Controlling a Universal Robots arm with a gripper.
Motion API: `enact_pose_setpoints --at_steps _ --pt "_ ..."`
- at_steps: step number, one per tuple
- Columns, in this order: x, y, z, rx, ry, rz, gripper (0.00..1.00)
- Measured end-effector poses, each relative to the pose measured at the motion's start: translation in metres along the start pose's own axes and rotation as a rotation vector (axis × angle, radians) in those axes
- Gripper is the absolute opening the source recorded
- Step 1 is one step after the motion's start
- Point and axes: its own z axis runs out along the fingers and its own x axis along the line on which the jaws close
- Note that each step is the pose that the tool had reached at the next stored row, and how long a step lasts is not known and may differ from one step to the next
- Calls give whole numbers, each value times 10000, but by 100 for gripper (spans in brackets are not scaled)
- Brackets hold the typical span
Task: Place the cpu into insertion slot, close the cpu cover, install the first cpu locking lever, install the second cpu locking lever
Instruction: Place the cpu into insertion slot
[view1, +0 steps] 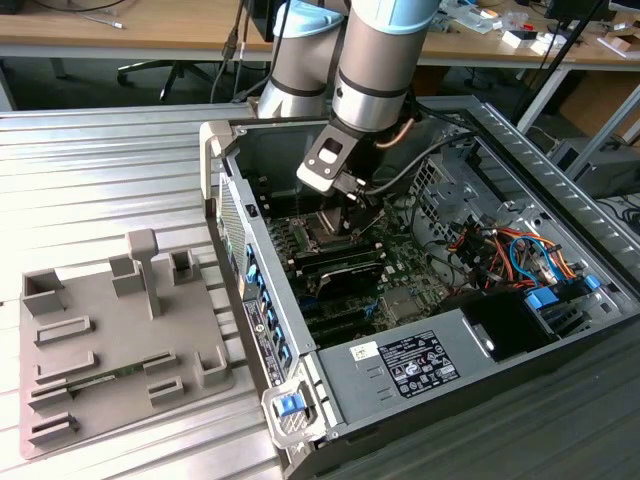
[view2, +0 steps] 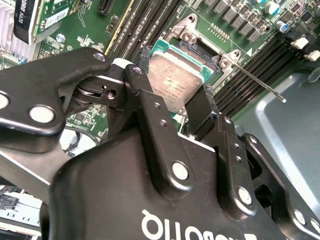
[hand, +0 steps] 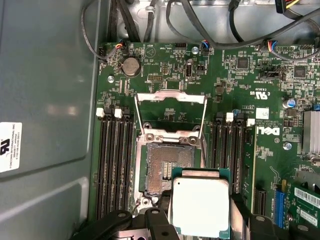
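My gripper (view1: 345, 205) is inside the open computer case (view1: 300, 395), low over the motherboard. It is shut on the cpu (hand: 200, 205), a flat square chip with a grey metal top, pinched at two opposite edges (view2: 175, 82). The cpu hangs just above the insertion slot (hand: 162, 167) and covers one corner of it; the rest of the slot's contact field lies bare. The cpu cover (hand: 170, 96), a silver frame, is swung open away from the slot. Two thin locking levers (hand: 136, 115) stand released beside it, one of them also in the second wrist view (view2: 260, 82).
Black memory slots (hand: 115, 165) flank the socket on both sides. Cables (view1: 500, 250) and a power supply (view1: 420, 360) fill the case on the exterior view's right. A grey fixture plate (view1: 120, 340) lies on the table on the exterior view's left.
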Motion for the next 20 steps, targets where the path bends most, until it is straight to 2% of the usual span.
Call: enact_pose_setpoints --at_steps 15,17,19,20 --pt "11 -93 10 1 -1 1 54" --pt "29 -91 11 0 0 0 54" --pt "125 -79 15 1 -1 0 54" --pt "127 -77 17 -2 1 1 54"
